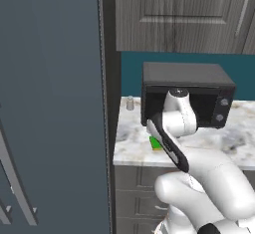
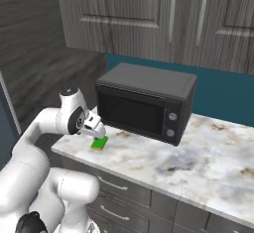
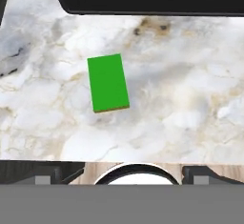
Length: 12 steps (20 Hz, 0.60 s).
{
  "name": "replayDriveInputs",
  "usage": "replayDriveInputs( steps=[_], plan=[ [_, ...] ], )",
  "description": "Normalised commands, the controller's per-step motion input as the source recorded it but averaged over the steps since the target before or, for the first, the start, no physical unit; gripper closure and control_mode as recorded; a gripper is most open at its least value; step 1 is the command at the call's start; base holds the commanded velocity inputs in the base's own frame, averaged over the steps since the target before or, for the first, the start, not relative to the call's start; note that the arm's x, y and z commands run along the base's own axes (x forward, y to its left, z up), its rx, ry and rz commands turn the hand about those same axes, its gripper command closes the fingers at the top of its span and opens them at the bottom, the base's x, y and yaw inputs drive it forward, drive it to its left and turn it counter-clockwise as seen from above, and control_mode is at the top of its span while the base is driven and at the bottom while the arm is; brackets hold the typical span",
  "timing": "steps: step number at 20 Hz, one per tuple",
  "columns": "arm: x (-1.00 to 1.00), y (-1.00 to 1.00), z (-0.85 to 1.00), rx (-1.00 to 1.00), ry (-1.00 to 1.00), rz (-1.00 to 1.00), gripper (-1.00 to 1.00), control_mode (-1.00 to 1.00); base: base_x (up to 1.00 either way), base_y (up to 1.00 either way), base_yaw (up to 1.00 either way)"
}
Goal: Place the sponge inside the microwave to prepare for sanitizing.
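The gripper (image 2: pixel 97 132) hangs over the marble counter (image 2: pixel 198 157) with its fingers spread wide and nothing between them, though the right base view is too small to show the tips clearly. Just below it the sponge (image 3: pixel 108 82) lies flat on the counter, apart from the fingers. Beyond it, to the right, stands the black microwave (image 2: pixel 144 103), its door seemingly closed.

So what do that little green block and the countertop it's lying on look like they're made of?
The sponge looks like a soft, matte foam pad: flat green top with a thin yellowish-brown layer along its edge, though the render leaves the texture open. The counter looks like polished marble or a stone-look surface: white with grey and brownish veining.
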Motion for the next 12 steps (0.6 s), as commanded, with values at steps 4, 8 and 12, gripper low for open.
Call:
replayDriveInputs(
  steps=[4,8,12],
  plan=[
    [0.52,0.0,-0.21,0.0,0.0,0.01,-1.0,-1.0,0.0,0.0,0.0],
    [0.5,0.0,-0.16,0.01,0.0,0.0,-1.0,-1.0,0.0,0.0,0.0],
    [0.37,0.0,-0.09,0.0,0.0,0.0,-1.0,-1.0,0.0,0.0,0.0]
  ],
)
